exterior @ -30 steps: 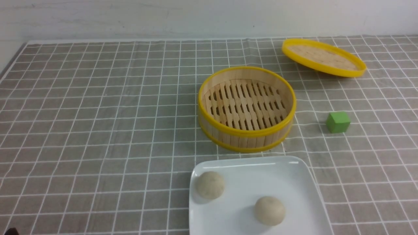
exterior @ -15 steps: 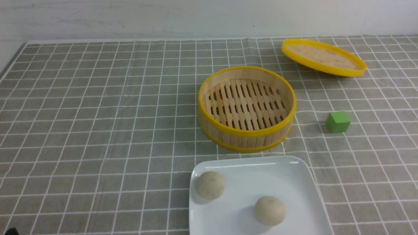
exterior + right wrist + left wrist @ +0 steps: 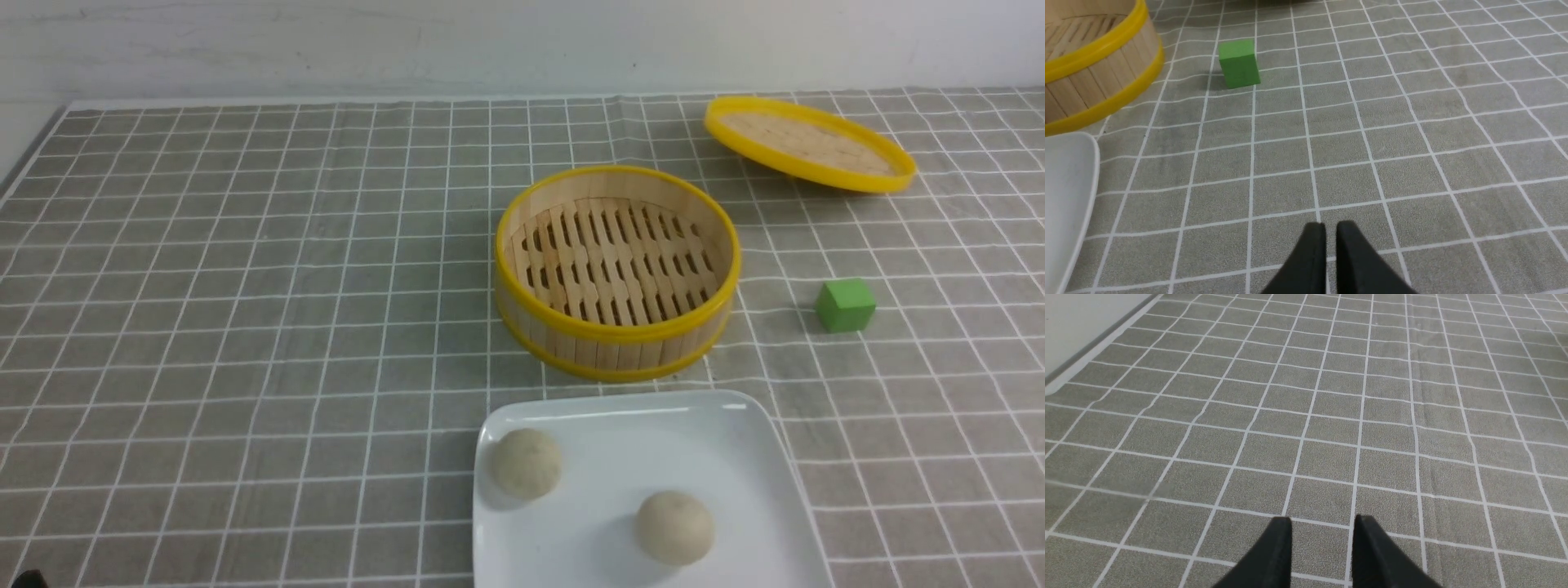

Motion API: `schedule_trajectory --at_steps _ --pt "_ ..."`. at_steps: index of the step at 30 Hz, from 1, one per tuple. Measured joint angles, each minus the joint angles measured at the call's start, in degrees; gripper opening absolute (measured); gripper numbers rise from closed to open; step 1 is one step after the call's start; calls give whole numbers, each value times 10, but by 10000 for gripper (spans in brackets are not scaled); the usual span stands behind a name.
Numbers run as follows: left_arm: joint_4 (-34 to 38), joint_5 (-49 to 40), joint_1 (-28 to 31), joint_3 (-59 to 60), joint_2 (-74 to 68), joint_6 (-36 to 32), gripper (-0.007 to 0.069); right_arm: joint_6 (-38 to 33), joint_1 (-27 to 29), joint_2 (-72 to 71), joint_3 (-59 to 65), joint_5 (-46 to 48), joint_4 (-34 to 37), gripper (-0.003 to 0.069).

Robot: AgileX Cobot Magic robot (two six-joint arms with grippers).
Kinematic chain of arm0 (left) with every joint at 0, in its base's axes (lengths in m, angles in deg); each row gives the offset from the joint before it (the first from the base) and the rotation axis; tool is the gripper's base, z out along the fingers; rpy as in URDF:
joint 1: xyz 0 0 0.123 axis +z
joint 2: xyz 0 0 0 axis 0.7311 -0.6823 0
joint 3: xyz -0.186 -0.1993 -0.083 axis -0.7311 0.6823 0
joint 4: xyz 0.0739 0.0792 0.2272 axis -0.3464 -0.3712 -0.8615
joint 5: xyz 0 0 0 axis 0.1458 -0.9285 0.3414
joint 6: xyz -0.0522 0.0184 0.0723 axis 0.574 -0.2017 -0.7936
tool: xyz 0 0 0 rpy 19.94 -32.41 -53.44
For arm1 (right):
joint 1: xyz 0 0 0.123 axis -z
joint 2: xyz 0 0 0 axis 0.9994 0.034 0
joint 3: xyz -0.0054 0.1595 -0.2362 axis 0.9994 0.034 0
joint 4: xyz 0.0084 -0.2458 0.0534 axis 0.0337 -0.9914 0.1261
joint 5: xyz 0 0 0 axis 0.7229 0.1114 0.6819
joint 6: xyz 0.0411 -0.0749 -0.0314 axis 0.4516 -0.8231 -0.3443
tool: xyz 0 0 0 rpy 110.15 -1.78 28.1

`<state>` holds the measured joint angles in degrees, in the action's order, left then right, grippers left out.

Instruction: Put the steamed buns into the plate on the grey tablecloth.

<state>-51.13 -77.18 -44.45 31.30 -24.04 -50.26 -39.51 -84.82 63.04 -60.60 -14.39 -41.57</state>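
Surface: grey tablecloth.
Plate: holds 2 steamed buns.
Left gripper: slightly parted, empty.
Right gripper: nearly closed, empty; plate beside it.

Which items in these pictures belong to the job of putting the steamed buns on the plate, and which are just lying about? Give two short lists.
Part of the job:
- left steamed bun, on the plate
- right steamed bun, on the plate
- white plate
- grey tablecloth

Just lying about:
- bamboo steamer basket, empty
- steamer lid, tilted
- green cube
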Motion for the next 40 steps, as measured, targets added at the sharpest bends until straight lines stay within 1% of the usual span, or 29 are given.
schedule_trajectory --at_steps 40 --pt "0 0 0 0 0 0 241 -2 3 0 1 -2 0 114"
